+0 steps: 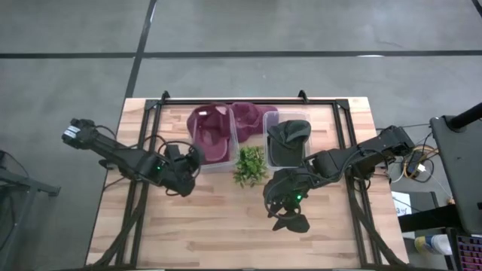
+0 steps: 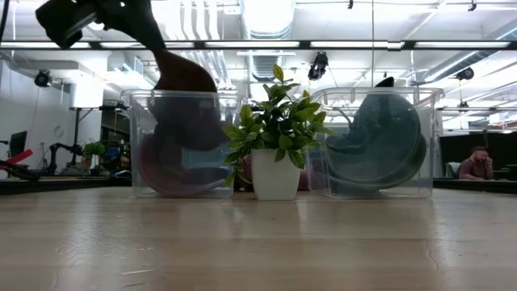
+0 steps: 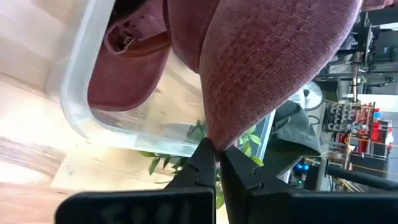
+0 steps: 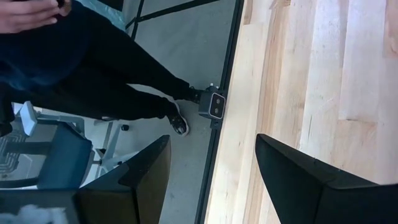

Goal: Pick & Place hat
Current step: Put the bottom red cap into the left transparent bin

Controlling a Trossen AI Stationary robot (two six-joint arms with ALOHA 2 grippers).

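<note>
My left gripper is shut on a maroon hat at the near left corner of the clear left bin. In the low view the hat shows at the rim of this bin. A second maroon hat lies inside the bin. My right gripper is open and empty above the bare table, near of the right bin, which holds dark grey-green hats. My left gripper pinches a narrow edge or fold of the maroon hat's cloth between its two fingertips. The fingers come slanting from the table's left and near side. The hat spreads out beyond the fingers, over the open left bin.
A small potted plant stands between the two bins, close to both grippers. Another maroon hat lies on the table behind it. The wooden table has free room toward its near edge. A person's legs show beyond the table.
</note>
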